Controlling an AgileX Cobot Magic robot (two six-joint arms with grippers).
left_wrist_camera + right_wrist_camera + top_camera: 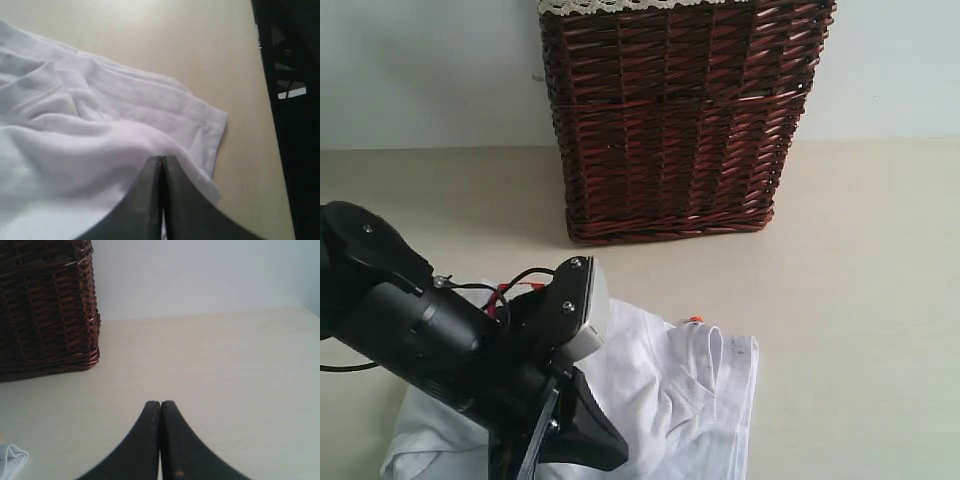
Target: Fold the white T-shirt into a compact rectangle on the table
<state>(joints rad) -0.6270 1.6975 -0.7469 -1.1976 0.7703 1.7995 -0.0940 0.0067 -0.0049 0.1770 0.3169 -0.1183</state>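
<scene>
The white T-shirt (685, 385) lies crumpled on the pale table (860, 260) at the near left, its small orange tag (695, 320) at the far edge. My left gripper (605, 445) reaches down above it. In the left wrist view the left gripper (161, 158) has its jaws pressed together above a raised ridge of the white T-shirt (90, 125), near a hemmed corner. My right gripper (160, 403) is shut with nothing in it, over bare table (240, 370); a corner of the white T-shirt (12, 460) shows at that view's edge. The right arm is outside the exterior view.
A tall dark wicker basket (680, 120) with white lace trim stands at the back centre against the wall, also seen as the basket (45, 305) in the right wrist view. A dark structure (295, 125) runs beyond the table edge in the left wrist view.
</scene>
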